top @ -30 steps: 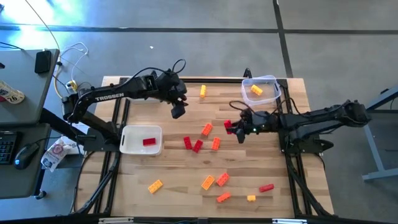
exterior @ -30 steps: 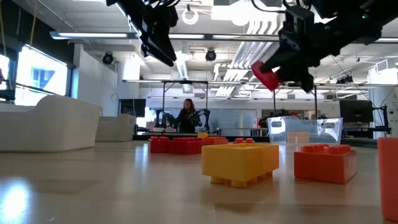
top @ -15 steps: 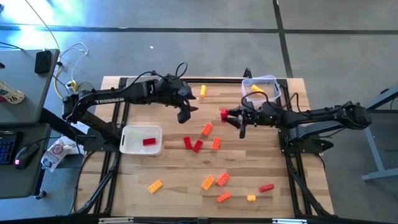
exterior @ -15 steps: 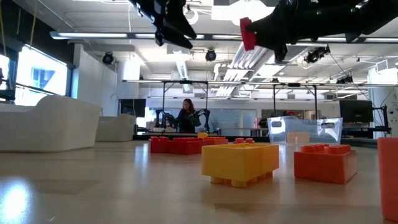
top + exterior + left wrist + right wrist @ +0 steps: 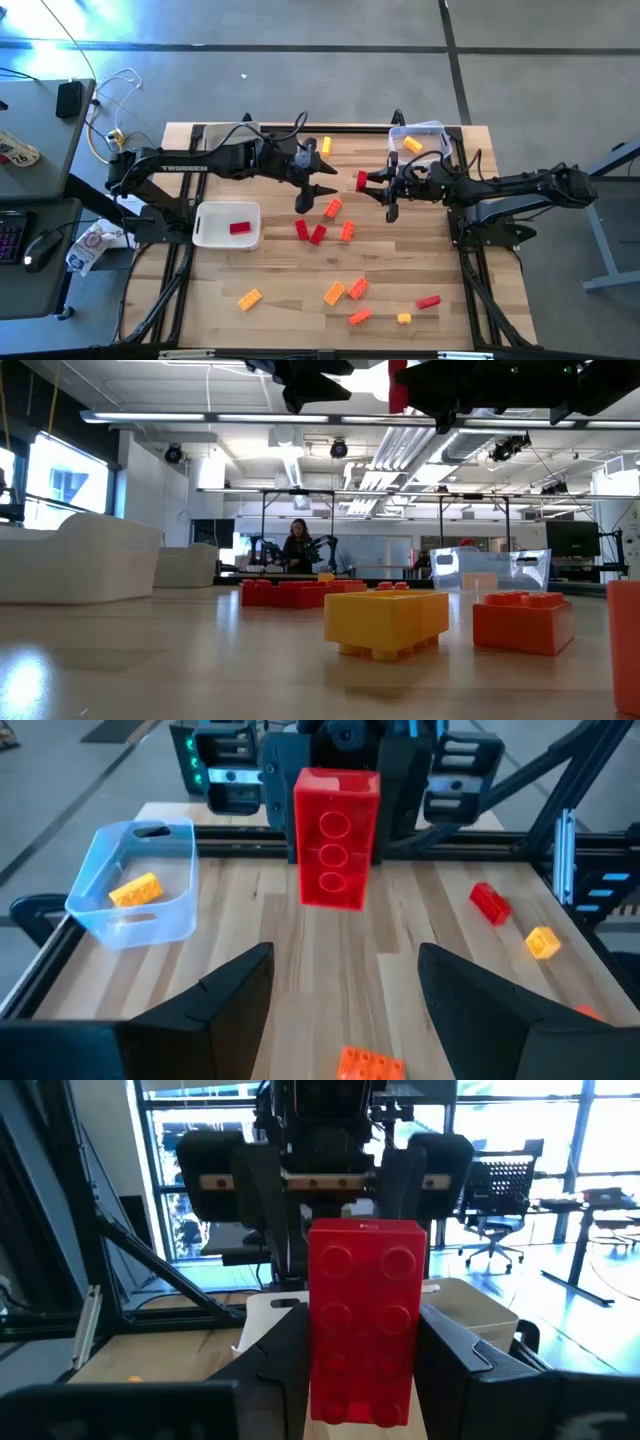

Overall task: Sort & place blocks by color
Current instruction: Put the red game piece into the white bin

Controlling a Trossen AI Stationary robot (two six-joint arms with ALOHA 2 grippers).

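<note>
left gripper [image 5: 318, 177]: fingers spread wide, holding nothing
right gripper [image 5: 366, 181]: pinching a red block [image 5: 361, 181], facing the left one

In the low view both arms are cut off above the orange block [image 5: 523, 622]. Another orange block [image 5: 623, 645] is cropped just beside it.

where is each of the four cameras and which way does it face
High view: overhead, straight down on the table; both arms show.
Low view: table height, facing the room; a yellow block close, arms overhead.
Left wrist view: past the open left gripper at the right gripper's red block.
Right wrist view: faces the left arm.
Both wrist views share that red block.
</note>
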